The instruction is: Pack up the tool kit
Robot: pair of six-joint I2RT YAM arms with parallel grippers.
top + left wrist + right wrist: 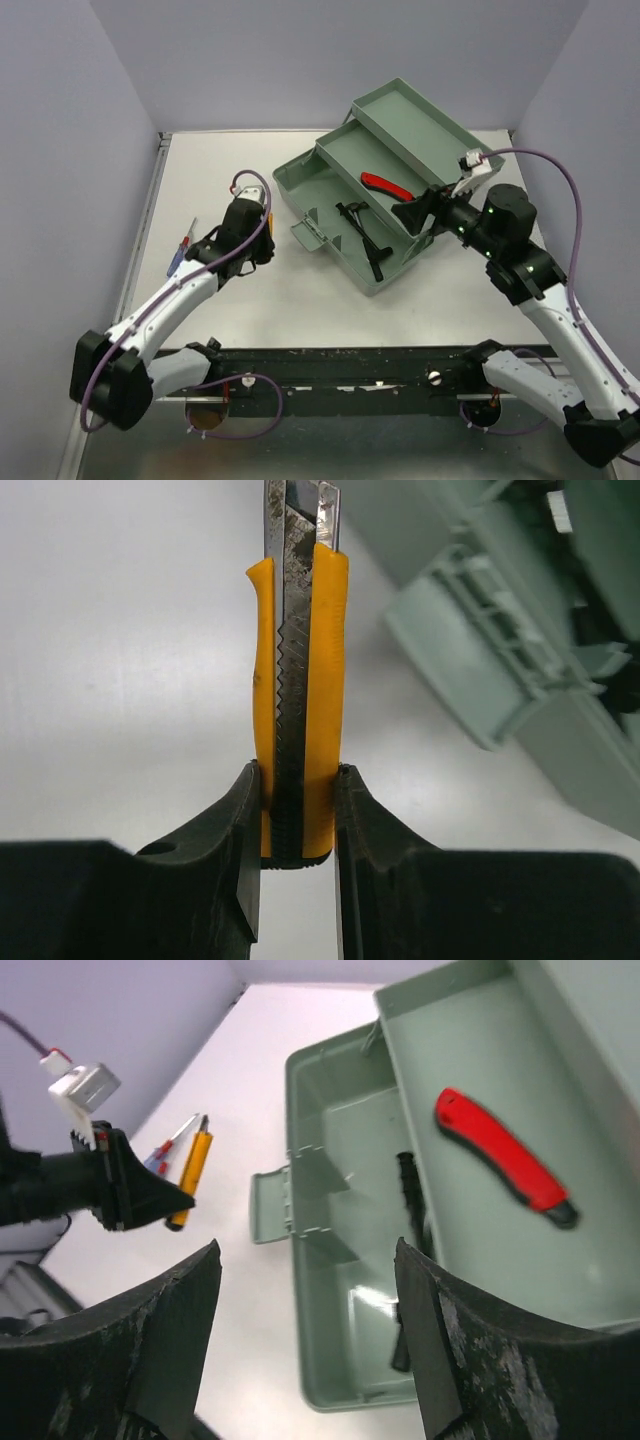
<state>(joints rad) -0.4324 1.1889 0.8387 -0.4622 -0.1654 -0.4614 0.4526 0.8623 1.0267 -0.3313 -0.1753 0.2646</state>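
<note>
The left claw [297, 785], left of the tool kit [300, 190], pinches a yellow utility knife [300, 660]; the right claw [305, 1260] hovers above the tool kit, jaws spread wide.

Knife [388, 186] in tray [345, 160], screwdriver [181, 247] left of toolbox [298, 185]

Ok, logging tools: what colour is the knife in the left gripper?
The knife is yellow-orange; left wrist view.

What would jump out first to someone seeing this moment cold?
The large sage-green plastic toolbox lies open right of centre on the white table, a red-and-black hand tool in its middle tray. To its left, a yellow plastic utility knife is clamped in the left arm's jaws.
</note>
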